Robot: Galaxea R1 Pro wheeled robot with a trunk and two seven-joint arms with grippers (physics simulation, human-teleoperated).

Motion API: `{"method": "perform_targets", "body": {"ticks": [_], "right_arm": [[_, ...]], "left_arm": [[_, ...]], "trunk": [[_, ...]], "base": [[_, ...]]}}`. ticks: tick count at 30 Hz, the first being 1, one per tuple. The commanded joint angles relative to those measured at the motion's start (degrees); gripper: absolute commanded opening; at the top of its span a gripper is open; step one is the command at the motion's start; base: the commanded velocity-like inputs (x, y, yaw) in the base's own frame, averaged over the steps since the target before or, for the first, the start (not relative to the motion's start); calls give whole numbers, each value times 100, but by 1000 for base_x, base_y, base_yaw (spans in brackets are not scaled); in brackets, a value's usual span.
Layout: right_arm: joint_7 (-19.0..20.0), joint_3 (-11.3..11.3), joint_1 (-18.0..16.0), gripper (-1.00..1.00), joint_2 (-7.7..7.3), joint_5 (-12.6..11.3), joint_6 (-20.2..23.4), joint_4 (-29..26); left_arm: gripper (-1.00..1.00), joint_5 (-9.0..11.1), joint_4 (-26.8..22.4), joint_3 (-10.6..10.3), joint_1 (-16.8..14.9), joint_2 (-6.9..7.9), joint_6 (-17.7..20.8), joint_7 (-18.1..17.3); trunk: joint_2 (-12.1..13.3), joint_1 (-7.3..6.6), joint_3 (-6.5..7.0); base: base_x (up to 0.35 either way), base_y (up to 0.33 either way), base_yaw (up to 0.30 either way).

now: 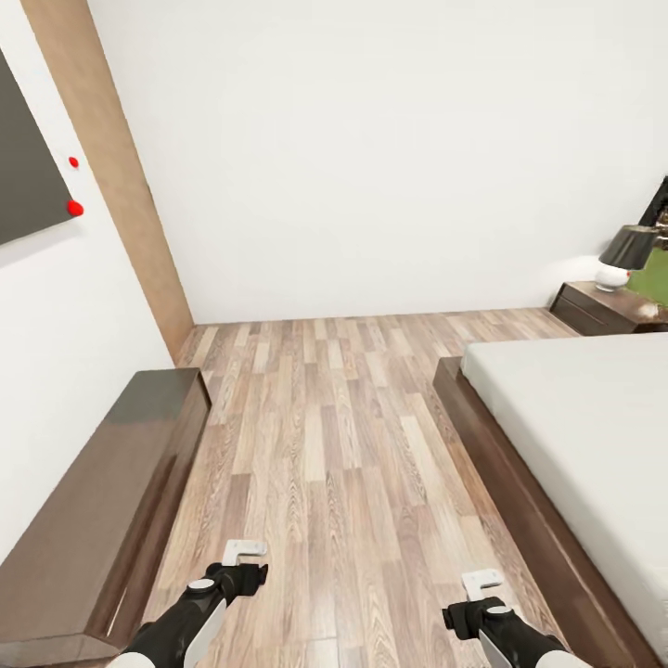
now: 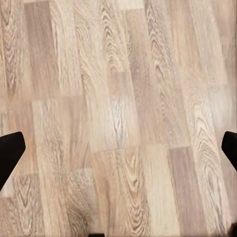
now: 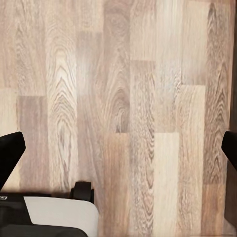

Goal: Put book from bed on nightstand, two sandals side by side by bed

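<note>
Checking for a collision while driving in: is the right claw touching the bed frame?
Apart. The head view shows the right claw with a strip of wooden floor between it and the bed frame.

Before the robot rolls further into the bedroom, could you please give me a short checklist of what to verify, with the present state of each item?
1. Bed in sight: ok, at the right of the head view.
2. Nightstand in sight: ok, beyond the bed, carrying a lamp.
3. Book located: not ok; the visible stretch of mattress is bare.
4. Sandals located: not ok; none on the visible floor.
5. Pincers free: ok; left pincer and right pincer are open over bare floorboards.
6. Path ahead: ok; open floor between the TV bench and the bed.
</note>
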Motion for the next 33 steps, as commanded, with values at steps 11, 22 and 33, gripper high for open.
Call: {"method": "perform_targets", "body": {"ticks": [11, 22, 33], "right_arm": [[-7, 43, -2, 100, -2, 13, 41, -12], [-6, 43, -3, 100, -2, 13, 41, -12], [-5, 43, -3, 100, -2, 13, 41, -12]], "left_arm": [[100, 61, -12, -36, -2, -2, 25, 20], [100, 62, -12, -36, -2, -3, 25, 16], [100, 62, -12, -36, -2, -2, 24, 15]], "trunk": [[-11, 4, -11], [-11, 4, -11], [-11, 4, -11]], "base": [[22, 1, -296], [2, 0, -297], [0, 0, -298]]}}
